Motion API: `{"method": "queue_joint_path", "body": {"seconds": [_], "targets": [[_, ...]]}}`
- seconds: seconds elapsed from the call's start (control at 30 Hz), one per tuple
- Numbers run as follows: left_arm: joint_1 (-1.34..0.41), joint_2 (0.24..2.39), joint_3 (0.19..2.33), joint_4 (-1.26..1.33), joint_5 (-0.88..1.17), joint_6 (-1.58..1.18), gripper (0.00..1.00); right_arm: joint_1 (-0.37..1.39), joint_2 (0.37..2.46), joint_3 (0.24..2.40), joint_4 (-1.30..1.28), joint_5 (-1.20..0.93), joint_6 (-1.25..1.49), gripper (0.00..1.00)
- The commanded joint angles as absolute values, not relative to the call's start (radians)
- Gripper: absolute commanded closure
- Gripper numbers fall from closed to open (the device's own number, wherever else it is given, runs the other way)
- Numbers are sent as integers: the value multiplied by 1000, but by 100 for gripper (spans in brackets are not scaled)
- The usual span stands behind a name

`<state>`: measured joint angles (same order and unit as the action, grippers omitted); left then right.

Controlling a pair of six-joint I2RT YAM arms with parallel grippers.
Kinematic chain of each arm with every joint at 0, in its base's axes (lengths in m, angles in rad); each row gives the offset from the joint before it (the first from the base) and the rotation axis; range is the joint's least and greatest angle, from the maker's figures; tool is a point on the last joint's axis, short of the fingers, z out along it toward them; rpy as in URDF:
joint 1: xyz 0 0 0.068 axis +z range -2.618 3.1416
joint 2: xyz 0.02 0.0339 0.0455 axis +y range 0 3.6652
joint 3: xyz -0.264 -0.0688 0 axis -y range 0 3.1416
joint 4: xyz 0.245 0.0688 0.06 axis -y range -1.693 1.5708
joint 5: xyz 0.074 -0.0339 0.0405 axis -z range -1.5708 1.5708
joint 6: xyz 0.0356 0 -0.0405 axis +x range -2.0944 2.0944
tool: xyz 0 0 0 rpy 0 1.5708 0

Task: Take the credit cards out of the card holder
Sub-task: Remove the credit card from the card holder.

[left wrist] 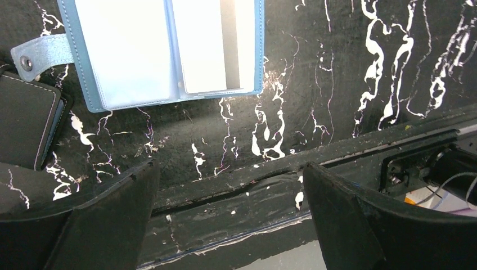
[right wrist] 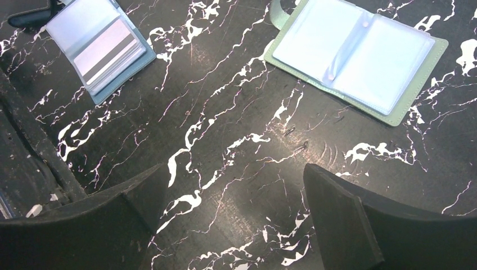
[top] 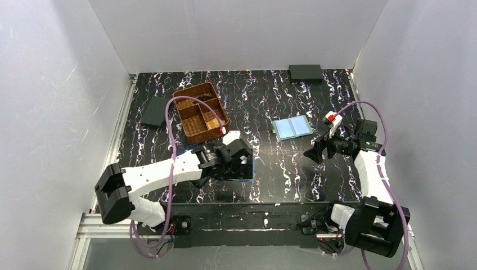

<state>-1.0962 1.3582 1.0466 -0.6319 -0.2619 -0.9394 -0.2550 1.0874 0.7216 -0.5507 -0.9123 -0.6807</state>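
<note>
Here was the count, operator. Two arms reached out over the bench [top: 275,174], and both sets of fingers stood wide apart with nothing between them, your left fingers [left wrist: 101,225] and your right fingers [right wrist: 360,230] alike. Two folding holders lay open and flat. The steel-blue card holder [left wrist: 82,56] sat near the front of the bench, right under your left wrist. A pale green holder [top: 292,128] lay further back and to the right, well apart from it. One brown basket [top: 194,89] stood beyond the left arm. The overhead camera also gave you a dark wallet [top: 154,112] left of the basket and a dark case [top: 305,72] at the far edge.

Now the differences. From overhead, your left arm covered nearly all of the card holder, and only a blue edge peeked out. The left wrist camera showed it plainly, with its snap strap [left wrist: 34,56] out to one side and a whitish card [left wrist: 205,45] in one clear pocket. It also showed a black stitched wallet [left wrist: 25,124] just beside the holder, which I couldn't pick out from overhead. The right wrist camera caught both holders at once and showed a grey stripe across the top card. How many cards lay beneath it, I couldn't tell you.
</note>
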Motion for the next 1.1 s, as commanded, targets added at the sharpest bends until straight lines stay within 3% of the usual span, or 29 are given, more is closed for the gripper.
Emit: {"method": "queue_joint_path", "body": {"seconds": [0.0,0.2,0.37,0.67,1.07], "targets": [[-1122,1427,1143,-788,-360,-984,2,-259,1095,746,-543,-939,-676,2],[-1146,1566,1246,-843,-409,-1000,2,-259,1097,744,-545,-933,-677,2],[-1146,1714,1334,-847,-421,-898,20,-259,1101,741,-544,-930,-678,2],[-1115,1867,1414,-840,-454,-810,21,-259,1156,751,-539,-928,-678,2],[-1054,1830,1336,-690,-345,-741,26,-259,1193,758,-540,-914,-684,2]]}}
